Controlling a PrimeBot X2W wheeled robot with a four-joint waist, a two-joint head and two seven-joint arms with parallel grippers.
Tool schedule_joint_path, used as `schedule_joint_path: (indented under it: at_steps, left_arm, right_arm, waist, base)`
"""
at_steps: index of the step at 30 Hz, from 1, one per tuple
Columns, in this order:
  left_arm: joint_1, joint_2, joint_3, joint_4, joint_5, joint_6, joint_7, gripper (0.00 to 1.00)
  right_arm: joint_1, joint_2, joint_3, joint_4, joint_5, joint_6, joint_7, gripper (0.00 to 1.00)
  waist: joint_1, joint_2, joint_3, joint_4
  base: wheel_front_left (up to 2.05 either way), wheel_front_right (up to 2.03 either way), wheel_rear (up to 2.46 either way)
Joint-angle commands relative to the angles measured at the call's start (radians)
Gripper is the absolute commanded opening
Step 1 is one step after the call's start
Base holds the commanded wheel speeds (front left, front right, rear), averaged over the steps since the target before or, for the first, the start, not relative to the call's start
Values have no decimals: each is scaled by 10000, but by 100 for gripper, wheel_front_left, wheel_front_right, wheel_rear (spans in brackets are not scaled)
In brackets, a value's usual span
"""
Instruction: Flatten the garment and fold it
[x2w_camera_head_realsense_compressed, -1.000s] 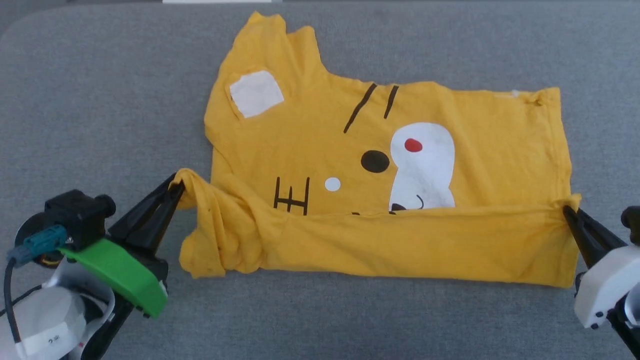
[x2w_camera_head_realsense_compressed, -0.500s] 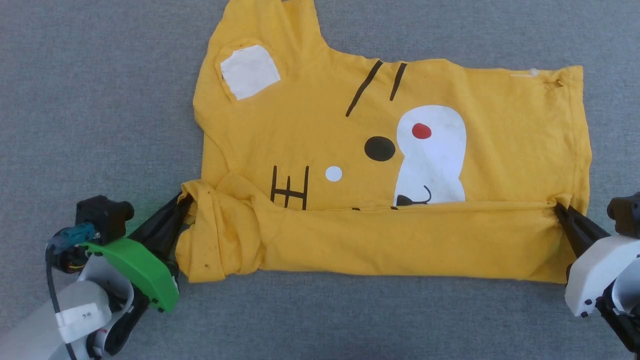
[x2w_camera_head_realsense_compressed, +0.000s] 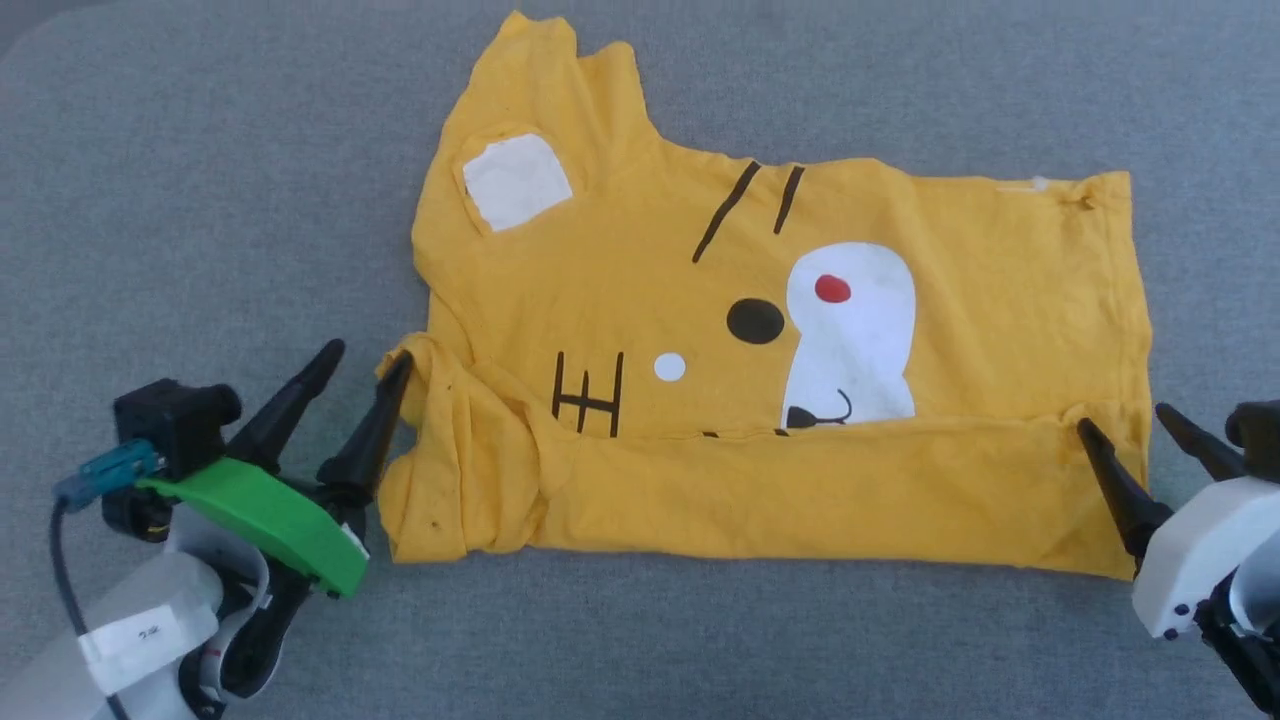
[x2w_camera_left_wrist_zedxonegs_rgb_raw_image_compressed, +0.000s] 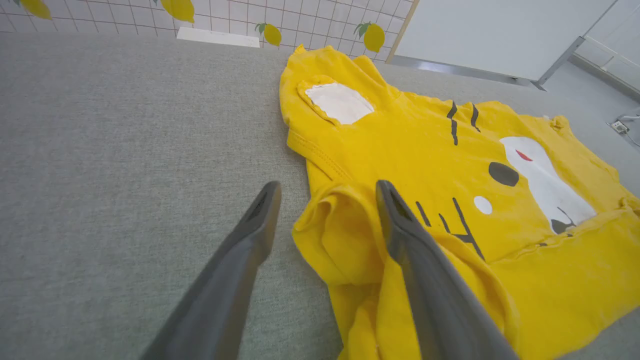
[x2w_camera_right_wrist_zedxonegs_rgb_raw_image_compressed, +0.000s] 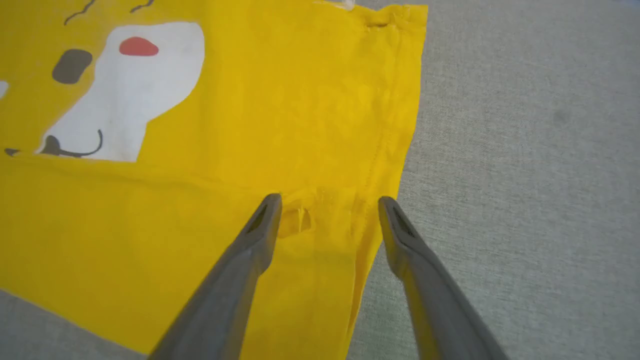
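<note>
The yellow T-shirt (x2w_camera_head_realsense_compressed: 760, 340) lies on the grey cloth surface with its animal face print up. Its near long edge is folded over onto the print as a plain yellow band (x2w_camera_head_realsense_compressed: 800, 490). A bunched sleeve (x2w_camera_left_wrist_zedxonegs_rgb_raw_image_compressed: 345, 235) sits at the band's left end. My left gripper (x2w_camera_head_realsense_compressed: 367, 359) is open at that bunched corner, one finger beside the cloth (x2w_camera_left_wrist_zedxonegs_rgb_raw_image_compressed: 245, 250) and one over it. My right gripper (x2w_camera_head_realsense_compressed: 1123, 419) is open astride the shirt's right hem corner (x2w_camera_right_wrist_zedxonegs_rgb_raw_image_compressed: 325, 215), holding nothing.
The grey fabric-covered surface (x2w_camera_head_realsense_compressed: 200, 200) stretches wide on all sides of the shirt. In the left wrist view a tiled wall with lemon prints (x2w_camera_left_wrist_zedxonegs_rgb_raw_image_compressed: 175, 10) and a white panel (x2w_camera_left_wrist_zedxonegs_rgb_raw_image_compressed: 500, 35) stand beyond the far edge.
Both grippers were shut on the folded edge's corners and have now opened, letting the cloth go. The folded band lies flat. The head camera shifted a little between frames.
</note>
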Motion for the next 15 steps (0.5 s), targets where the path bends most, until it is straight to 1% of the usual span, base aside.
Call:
schedule_joint_path:
  at_steps: [1, 2, 4, 6, 8, 11, 13, 15]
  left_arm:
    - [390, 11, 352, -265, 15, 230, -112, 100]
    - [600, 0, 598, -467, 74, 381, -138, 100]
    - [1213, -223, 1462, -1030, 362, 808, -160, 100]
    - [1821, -443, 2126, -1458, 864, 1144, -164, 100]
    - [2543, -831, 2808, -1919, 1515, 1472, -166, 100]
    - [3573, -1585, 3813, -2502, 2547, 1660, -167, 100]
    - [4182, -2137, 4360, -2733, 3282, 1679, -168, 100]
    - [4736, -2576, 4692, -2744, 3885, 1622, -168, 100]
  right_arm:
    - [177, 131, -158, -207, -48, -15, -259, 100]
    - [271, 207, -291, -326, -123, -15, -407, 100]
    - [544, 514, -689, -646, -394, -15, -858, 100]
    - [797, 841, -1034, -927, -675, -15, -1241, 100]
    - [1112, 1298, -1393, -1211, -1066, -15, -1679, 100]
    - [1562, 2094, -1814, -1528, -1686, -15, -2413, 100]
    - [1792, 2527, -1999, -1611, -2018, -15, -2911, 100]
    - [1979, 2804, -2131, -1605, -2264, -15, -3320, 100]
  waist:
    - [0, 0, -612, -36]
    - [0, 0, -725, -31]
    - [0, 0, -1040, 7]
    - [0, 0, -1232, 44]
    - [0, 0, -1403, 93]
    - [0, 0, -1574, 166]
    - [0, 0, -1679, 189]
    - [0, 0, -1752, 187]
  base:
    - [0, 0, 0]
    - [0, 0, 0]
    - [0, 0, 0]
    - [0, 0, 0]
    - [0, 0, 0]
    - [0, 0, 0]
    - [0, 0, 0]
    - [0, 0, 0]
